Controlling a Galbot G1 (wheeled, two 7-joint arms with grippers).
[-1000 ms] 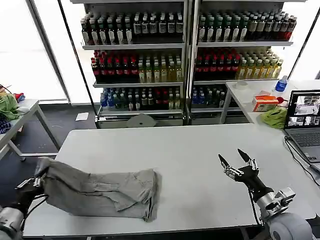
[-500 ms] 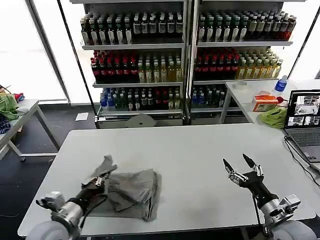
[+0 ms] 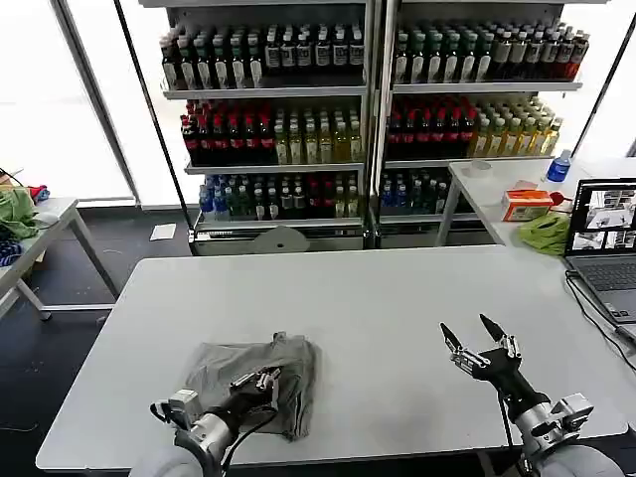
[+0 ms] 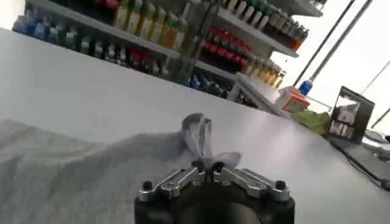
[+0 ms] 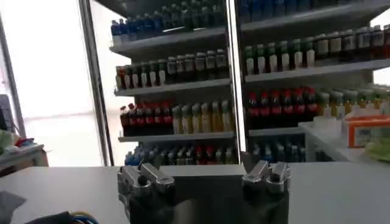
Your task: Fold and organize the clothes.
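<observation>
One piece of the clothes, a light grey shirt [image 3: 248,366], lies bunched in a folded heap on the white table [image 3: 378,288] near its front left. My left gripper [image 3: 266,378] rests on top of the heap, shut on a pinch of its fabric. In the left wrist view the jaws [image 4: 207,165] meet around a raised tuft of the grey shirt [image 4: 73,170]. My right gripper [image 3: 472,333] hovers over bare table at the front right, open and holding nothing. Its spread fingers [image 5: 141,176] frame the table edge in the right wrist view.
A laptop [image 3: 606,234], a lime-green cloth [image 3: 545,234] and an orange box [image 3: 527,204] sit on the side table at the right. Shelves of bottles [image 3: 368,109] stand behind. A small table with coloured garments [image 3: 15,214] is at the far left.
My left gripper has carried the shirt's left end rightward over the rest, folding the long spread into a compact heap. The right gripper has barely moved.
</observation>
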